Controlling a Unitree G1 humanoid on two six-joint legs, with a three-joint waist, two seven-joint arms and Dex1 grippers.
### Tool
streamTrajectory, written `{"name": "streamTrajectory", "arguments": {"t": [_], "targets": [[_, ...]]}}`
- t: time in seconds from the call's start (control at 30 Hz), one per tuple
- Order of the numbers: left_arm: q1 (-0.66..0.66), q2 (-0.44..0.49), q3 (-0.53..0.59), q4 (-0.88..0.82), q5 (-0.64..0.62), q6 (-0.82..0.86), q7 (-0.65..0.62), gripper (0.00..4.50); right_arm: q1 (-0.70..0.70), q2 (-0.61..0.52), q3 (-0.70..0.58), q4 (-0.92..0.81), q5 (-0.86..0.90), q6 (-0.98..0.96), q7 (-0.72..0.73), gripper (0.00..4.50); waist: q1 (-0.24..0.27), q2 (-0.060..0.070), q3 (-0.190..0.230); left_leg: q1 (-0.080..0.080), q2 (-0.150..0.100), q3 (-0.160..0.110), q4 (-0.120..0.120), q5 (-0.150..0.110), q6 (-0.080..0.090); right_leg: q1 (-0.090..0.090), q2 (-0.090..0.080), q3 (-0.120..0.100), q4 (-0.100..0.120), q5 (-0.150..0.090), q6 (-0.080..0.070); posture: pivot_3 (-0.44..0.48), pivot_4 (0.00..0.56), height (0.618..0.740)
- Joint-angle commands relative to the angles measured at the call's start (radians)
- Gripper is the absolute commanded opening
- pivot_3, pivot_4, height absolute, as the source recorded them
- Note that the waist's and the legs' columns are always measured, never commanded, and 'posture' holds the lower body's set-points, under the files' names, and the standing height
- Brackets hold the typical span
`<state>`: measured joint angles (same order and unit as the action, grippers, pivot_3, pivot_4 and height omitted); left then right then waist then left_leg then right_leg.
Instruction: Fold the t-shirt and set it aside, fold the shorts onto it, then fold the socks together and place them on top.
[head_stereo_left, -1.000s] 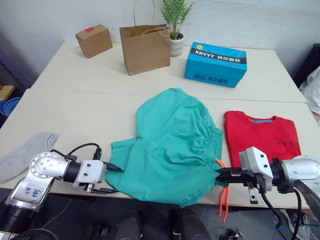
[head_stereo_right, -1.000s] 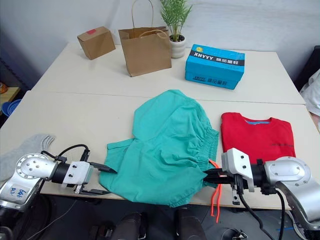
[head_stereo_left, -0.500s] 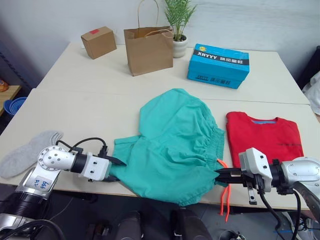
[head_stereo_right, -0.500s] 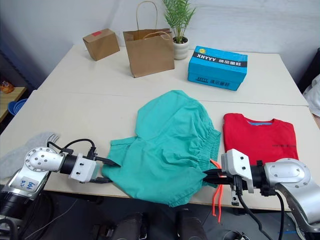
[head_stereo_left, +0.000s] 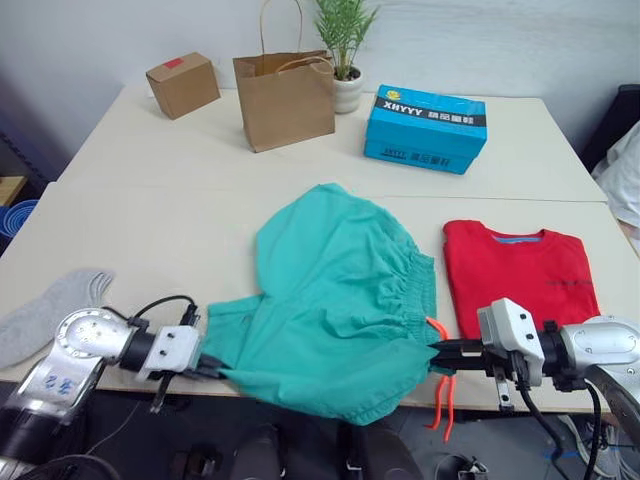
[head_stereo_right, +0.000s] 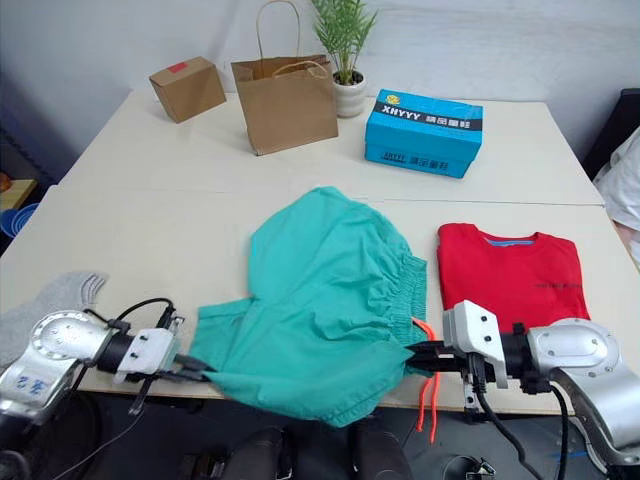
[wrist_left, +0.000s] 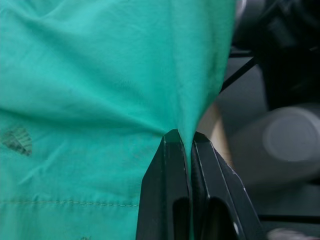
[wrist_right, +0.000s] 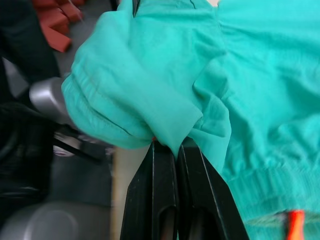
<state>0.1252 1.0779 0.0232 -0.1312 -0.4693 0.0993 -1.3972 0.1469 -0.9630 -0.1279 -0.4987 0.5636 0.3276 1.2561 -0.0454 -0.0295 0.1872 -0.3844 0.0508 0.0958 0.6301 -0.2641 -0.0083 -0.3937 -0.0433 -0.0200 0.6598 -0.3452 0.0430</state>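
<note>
The teal-green shorts (head_stereo_left: 340, 290) lie across the table's front middle, their near edge hanging over the rim. My left gripper (head_stereo_left: 210, 368) is shut on the shorts' leg hem at the front left; the cloth is pinched between its fingers (wrist_left: 172, 165). My right gripper (head_stereo_left: 440, 352) is shut on the waistband corner, beside the orange drawstring (head_stereo_left: 442, 390) that dangles off the edge. The folded red t-shirt (head_stereo_left: 515, 272) lies flat to the right of the shorts. A grey sock (head_stereo_left: 45, 310) lies at the front left, beyond my left arm.
At the back of the table stand a blue shoe box (head_stereo_left: 425, 128), a brown paper bag (head_stereo_left: 285, 98), a potted plant (head_stereo_left: 345, 60) and a small cardboard box (head_stereo_left: 182, 84). A seam (head_stereo_left: 150, 186) joins the two tabletops.
My left gripper has gone from open beside the hem to shut on the shorts' leg edge. The right gripper has kept its hold. The camera has shifted a little.
</note>
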Motion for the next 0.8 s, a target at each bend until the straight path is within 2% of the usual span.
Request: {"name": "streamTrajectory", "arguments": {"t": [0.03, 0.1, 0.17, 0.27, 0.33, 0.47, 0.53, 0.57, 0.6, 0.67, 0.7, 0.77, 0.8], "targets": [[0.156, 0.123, 0.158, -0.193, -0.182, 0.291, -0.043, 0.02, 0.043, -0.055, -0.034, -0.060, 0.047, 0.057, 0.038, 0.00, -0.002, -0.001, 0.000, 0.000, 0.000, 0.000, 0.001, 0.000, 0.000, 0.000, 0.000, 0.000, 0.000, 0.000, 0.000, 0.000, 0.150, 0.740], [0.183, 0.135, 0.225, -0.235, -0.252, 0.386, -0.020, 0.02, 0.043, -0.081, -0.023, -0.057, 0.038, 0.071, 0.049, 0.00, 0.003, 0.001, 0.001, 0.001, -0.001, 0.000, 0.001, 0.000, 0.000, 0.002, -0.002, 0.000, 0.000, 0.000, 0.000, 0.000, 0.150, 0.740], [0.133, 0.107, 0.273, -0.239, -0.328, 0.465, 0.027, 0.02, -0.003, -0.076, -0.004, -0.025, 0.012, 0.048, 0.052, 0.00, 0.015, 0.001, 0.001, 0.001, -0.002, 0.000, 0.001, 0.002, 0.001, 0.002, -0.003, 0.000, -0.001, 0.000, 0.000, 0.000, 0.150, 0.740], [-0.056, 0.058, 0.288, -0.167, -0.377, 0.518, 0.106, 0.02, -0.179, -0.018, 0.020, 0.079, -0.019, -0.020, 0.032, 0.00, 0.019, 0.000, 0.002, 0.001, -0.002, 0.000, 0.001, 0.005, 0.001, 0.002, -0.002, 0.000, -0.002, -0.002, -0.005, 0.000, 0.150, 0.740], [-0.219, 0.021, 0.267, -0.072, -0.341, 0.504, 0.157, 0.02, -0.339, 0.024, 0.025, 0.171, -0.036, -0.059, 0.016, 0.00, 0.018, 0.000, 0.002, 0.001, -0.002, 0.000, 0.001, 0.006, 0.001, 0.002, -0.002, 0.000, -0.003, -0.001, -0.005, 0.000, 0.150, 0.740], [-0.753, -0.150, 0.189, 0.304, -0.082, 0.248, 0.410, 0.02, -0.933, 0.260, -0.025, 0.624, -0.219, -0.414, -0.296, 0.00, 0.010, 0.001, 0.007, -0.003, -0.003, 0.001, 0.003, 0.009, 0.000, -0.002, 0.002, 0.000, -0.002, 0.008, 0.000, 0.000, 0.150, 0.740], [-0.998, -0.229, 0.180, 0.518, 0.040, 0.059, 0.551, 0.02, -1.174, 0.292, -0.012, 0.891, -0.368, -0.582, -0.474, 0.00, 0.014, 0.000, 0.008, -0.006, -0.003, 0.002, 0.003, 0.012, -0.002, -0.007, 0.003, 0.001, 0.000, 0.012, 0.002, 0.000, 0.150, 0.740], [-1.127, -0.256, 0.180, 0.628, 0.100, -0.066, 0.621, 0.02, -1.287, 0.300, -0.011, 1.018, -0.427, -0.667, -0.570, 0.00, 0.016, -0.002, 0.007, -0.009, -0.003, 0.002, 0.002, 0.016, -0.009, -0.010, 0.003, 0.001, 0.000, 0.012, 0.002, 0.000, 0.150, 0.740], [-1.234, -0.271, 0.182, 0.715, 0.126, -0.122, 0.651, 0.02, -1.378, 0.304, -0.007, 1.118, -0.465, -0.729, -0.635, 0.00, 0.016, -0.002, 0.007, -0.013, -0.003, 0.005, 0.003, 0.016, -0.009, -0.016, 0.003, 0.002, 0.002, 0.011, 0.003, 0.000, 0.150, 0.740], [-1.393, -0.265, 0.174, 0.839, 0.190, -0.279, 0.674, 0.02, -1.505, 0.305, -0.009, 1.247, -0.512, -0.835, -0.731, 0.00, 0.016, -0.004, 0.007, -0.026, -0.001, 0.004, 0.005, 0.016, -0.010, -0.028, 0.003, 0.001, 0.005, 0.010, 0.003, 0.000, 0.150, 0.740], [-1.445, -0.260, 0.180, 0.863, 0.186, -0.333, 0.636, 0.02, -1.535, 0.304, -0.005, 1.284, -0.522, -0.877, -0.737, 0.00, 0.015, -0.005, 0.006, -0.036, -0.002, 0.006, 0.007, 0.015, -0.010, -0.038, 0.003, 0.001, 0.006, 0.011, 0.003, 0.000, 0.150, 0.740], [-1.496, -0.255, 0.190, 0.888, 0.164, -0.387, 0.561, 0.02, -1.560, 0.301, 0.006, 1.334, -0.535, -0.935, -0.735, 0.00, 0.010, -0.004, 0.006, -0.040, -0.003, 0.013, 0.006, 0.010, -0.005, -0.049, -0.001, -0.001, 0.016, 0.011, 0.004, 0.000, 0.150, 0.740], [-1.472, -0.246, 0.194, 0.856, 0.137, -0.404, 0.490, 0.02, -1.533, 0.302, 0.013, 1.331, -0.528, -0.947, -0.704, 0.00, 0.005, -0.004, 0.006, -0.039, -0.003, 0.015, 0.007, 0.006, -0.003, -0.051, -0.002, -0.004, 0.019, 0.011, 0.004, 0.000, 0.150, 0.740]]}}
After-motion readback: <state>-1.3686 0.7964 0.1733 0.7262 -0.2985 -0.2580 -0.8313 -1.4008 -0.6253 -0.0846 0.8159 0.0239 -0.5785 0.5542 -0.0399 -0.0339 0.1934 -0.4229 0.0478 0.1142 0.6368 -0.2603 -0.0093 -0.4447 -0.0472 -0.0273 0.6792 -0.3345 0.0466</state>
